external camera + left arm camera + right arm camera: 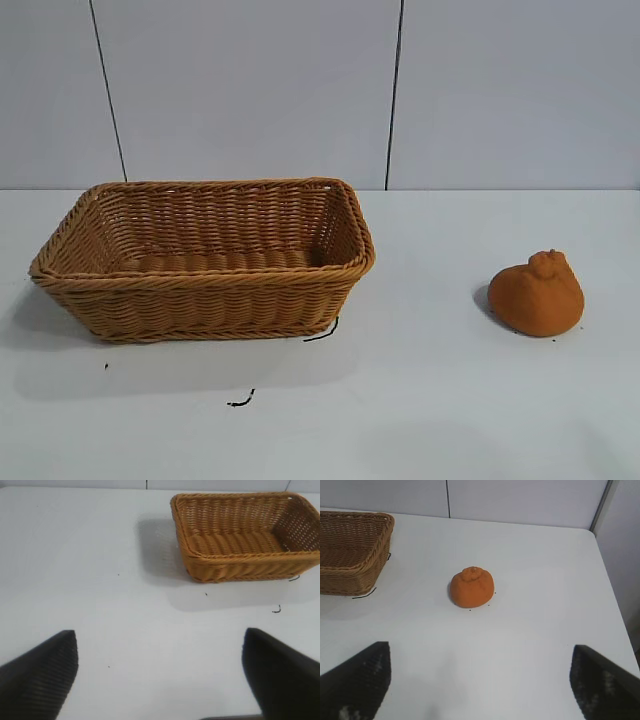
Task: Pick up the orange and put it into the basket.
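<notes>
1. At the 9 o'clock side of the white table (pixel 430 400), as the exterior view shows it, stands the basket (pixel 205 258): tan woven wicker, rectangular, flared sides, thick braided rim, upright, nothing visible inside it.
2. Just off the basket's near corner, toward 5 o'clock, lies a short dark scrap (pixel 322 333) that touches or nearly touches its base; a second dark scrap (pixel 241 401) lies farther out toward 6 o'clock.
3. At the 3 o'clock side of the table rests the orange (pixel 537 293), dull orange and matte, its knobby bump uppermost. It sits on the tabletop, well apart from the basket and outside it.
4. Neither arm appears in the exterior view.
5. Left gripper (pixel 160 672): its two dark fingers (pixel 37 672) stand wide apart over bare tabletop with nothing between them. The basket lies beyond the fingertips, toward 1 o'clock, well apart from them.
6. Right gripper (pixel 480 680): its fingers (pixel 357 682) are spread wide and hold nothing. The orange lies beyond the fingertips, near 12 o'clock, clear of both fingers, and a corner of the basket shows toward 10 o'clock.
</notes>
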